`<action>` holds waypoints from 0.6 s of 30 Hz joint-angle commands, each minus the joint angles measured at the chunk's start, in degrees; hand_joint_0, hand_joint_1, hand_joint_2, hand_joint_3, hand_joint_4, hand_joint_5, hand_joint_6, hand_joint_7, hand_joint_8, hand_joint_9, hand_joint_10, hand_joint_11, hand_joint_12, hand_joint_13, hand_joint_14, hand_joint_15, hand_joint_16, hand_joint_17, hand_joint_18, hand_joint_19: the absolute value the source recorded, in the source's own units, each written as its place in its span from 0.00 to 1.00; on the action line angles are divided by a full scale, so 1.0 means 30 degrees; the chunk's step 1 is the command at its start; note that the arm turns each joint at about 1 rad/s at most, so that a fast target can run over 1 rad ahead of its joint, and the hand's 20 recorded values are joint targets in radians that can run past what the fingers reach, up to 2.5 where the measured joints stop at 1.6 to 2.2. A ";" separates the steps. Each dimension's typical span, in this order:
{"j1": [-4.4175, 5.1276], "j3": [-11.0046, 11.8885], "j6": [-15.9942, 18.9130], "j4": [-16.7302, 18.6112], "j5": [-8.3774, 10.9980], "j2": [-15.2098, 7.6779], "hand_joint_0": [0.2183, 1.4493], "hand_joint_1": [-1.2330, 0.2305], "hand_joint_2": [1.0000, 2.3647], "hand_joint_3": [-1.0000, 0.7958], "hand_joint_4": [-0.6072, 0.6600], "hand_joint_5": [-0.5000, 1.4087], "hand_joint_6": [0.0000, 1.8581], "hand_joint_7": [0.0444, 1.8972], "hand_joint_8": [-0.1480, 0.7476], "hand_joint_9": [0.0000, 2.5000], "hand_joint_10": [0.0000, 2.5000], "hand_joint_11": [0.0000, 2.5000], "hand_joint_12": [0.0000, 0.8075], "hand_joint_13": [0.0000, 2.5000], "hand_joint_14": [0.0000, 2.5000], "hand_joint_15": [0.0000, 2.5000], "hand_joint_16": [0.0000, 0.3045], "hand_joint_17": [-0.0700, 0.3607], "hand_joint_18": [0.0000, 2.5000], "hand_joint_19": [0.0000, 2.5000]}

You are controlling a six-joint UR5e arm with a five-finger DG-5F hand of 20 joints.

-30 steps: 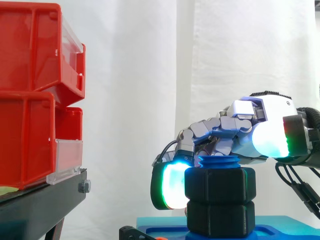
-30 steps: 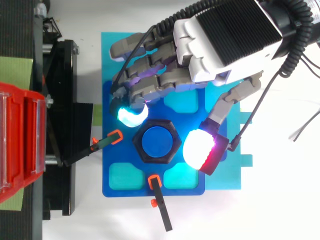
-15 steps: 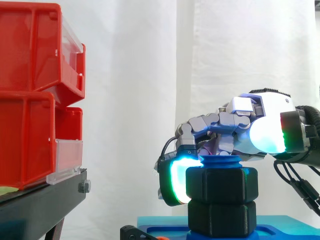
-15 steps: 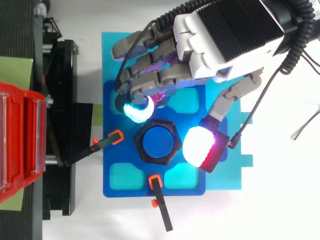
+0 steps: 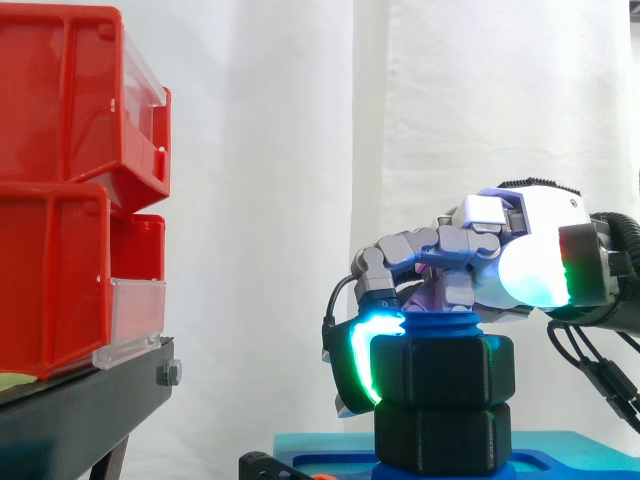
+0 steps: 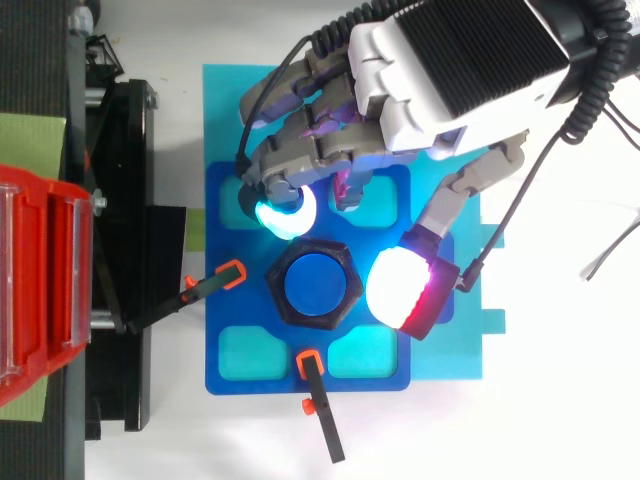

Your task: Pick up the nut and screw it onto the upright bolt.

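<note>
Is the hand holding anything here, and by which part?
No, the hand holds nothing: a finger pad touches the black nut's outer side, but the thumb pad is clear of it.

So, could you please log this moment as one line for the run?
phase: screw-on | nut: on bolt | hand: one fingertip against nut

Layout-wise: the plate [image 6: 215,330] lies flat in the middle, and the bolt [image 6: 315,285] stands upright at its centre. The nut [image 5: 440,370] sits on the bolt, resting on a hex block [image 5: 440,438], with the bolt's top poking out above. In the top view the hand [image 6: 460,60] comes in from the upper right, over the plate's far half. One fingertip [image 6: 283,212] sits against the nut's upper-left side, and the thumb pad [image 6: 400,290] is just beside its right. Two clamps [image 6: 215,283] reach onto the plate from the left and the near edge. The stand [image 6: 130,200] is left of the plate, with stacked bins [image 5: 60,180] on it.
</note>
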 commanded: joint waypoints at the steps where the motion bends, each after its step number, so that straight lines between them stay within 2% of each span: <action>1: -0.0011 -0.0001 -0.0001 0.0039 0.0023 0.0006 0.24 0.64 0.00 0.28 0.57 0.29 0.27 0.74 0.46 0.56 0.00 0.04 0.36 0.33 0.00 0.02 0.13 0.37 0.22 0.06; 4: -0.0011 -0.0001 -0.0001 0.0068 -0.0007 0.0006 0.24 0.64 0.00 0.28 0.61 0.27 0.27 0.63 0.47 0.52 0.00 0.04 0.38 0.31 0.00 0.02 0.13 0.37 0.19 0.06; 6: -0.0040 -0.0001 -0.0001 0.0039 -0.0007 0.0006 0.22 0.63 0.00 0.28 0.66 0.23 0.27 0.52 0.48 0.48 0.00 0.03 0.40 0.29 0.00 0.02 0.14 0.39 0.18 0.05; 8: -0.0098 -0.0001 -0.0001 0.0009 -0.0065 0.0006 0.22 0.62 0.00 0.28 0.65 0.21 0.27 0.45 0.48 0.45 0.00 0.02 0.41 0.27 0.00 0.01 0.15 0.41 0.16 0.04; 10: -0.0216 0.0409 -0.0001 -0.0225 -0.0270 0.0006 0.21 0.61 0.00 0.28 0.63 0.19 0.27 0.42 0.47 0.42 0.00 0.01 0.42 0.24 0.00 0.01 0.16 0.42 0.11 0.02; 12: -0.0391 0.1346 -0.0001 -0.1221 -0.0798 0.0006 0.21 0.61 0.00 0.28 0.61 0.18 0.27 0.38 0.46 0.37 0.00 0.00 0.43 0.21 0.00 0.00 0.17 0.44 0.07 0.00; 13: -0.0391 0.1346 -0.0001 -0.1221 -0.0798 0.0006 0.20 0.61 0.00 0.28 0.61 0.17 0.27 0.36 0.46 0.36 0.00 0.00 0.43 0.21 0.00 0.00 0.18 0.44 0.07 0.00; 15: -0.0567 0.2343 -0.0088 -0.2657 -0.1267 0.0035 0.20 0.61 0.00 0.28 0.60 0.17 0.27 0.34 0.46 0.34 0.00 0.00 0.43 0.20 0.00 0.00 0.18 0.44 0.06 0.00; 17: -0.0684 0.2899 -0.0616 -0.3975 -0.1384 0.0035 0.20 0.61 0.00 0.28 0.59 0.17 0.27 0.34 0.46 0.34 0.00 0.00 0.44 0.19 0.00 0.00 0.18 0.44 0.05 0.00; 18: -0.0684 0.2958 -0.0792 -0.4239 -0.1413 0.0035 0.20 0.61 0.00 0.28 0.60 0.17 0.27 0.34 0.46 0.34 0.00 0.00 0.44 0.19 0.00 0.00 0.18 0.44 0.05 0.00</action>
